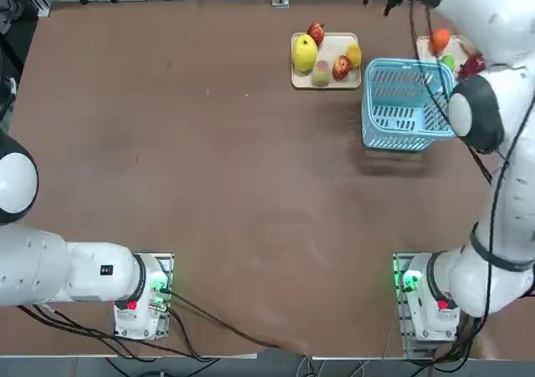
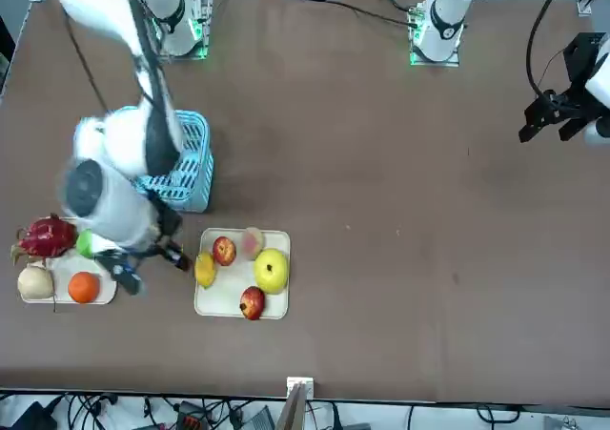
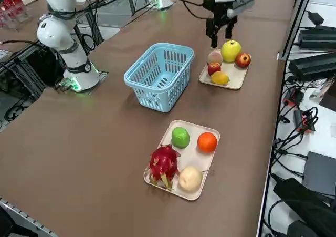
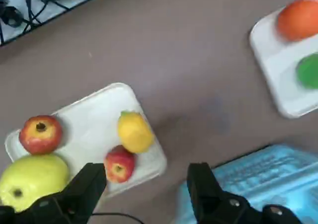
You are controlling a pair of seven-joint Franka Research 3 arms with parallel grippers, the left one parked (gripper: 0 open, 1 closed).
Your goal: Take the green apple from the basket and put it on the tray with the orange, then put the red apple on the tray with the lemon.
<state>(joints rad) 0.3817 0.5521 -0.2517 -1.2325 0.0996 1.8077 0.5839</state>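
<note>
Your lattice-walled plastic basket (image 3: 160, 75) stands empty between two flat trays; the right gripper (image 4: 148, 182) hangs above the table with fingers apart, holding nothing; the round green apple (image 3: 180, 137) lies beside the orange (image 3: 207, 141); the red apple (image 4: 118, 163) touches the oval lemon (image 4: 134, 131).

I see a brown worktop (image 3: 94, 142). On it sit the blue basket (image 3: 159, 75), one white tray (image 3: 184, 158) near me, and another white tray (image 3: 231, 75) further off.
</note>
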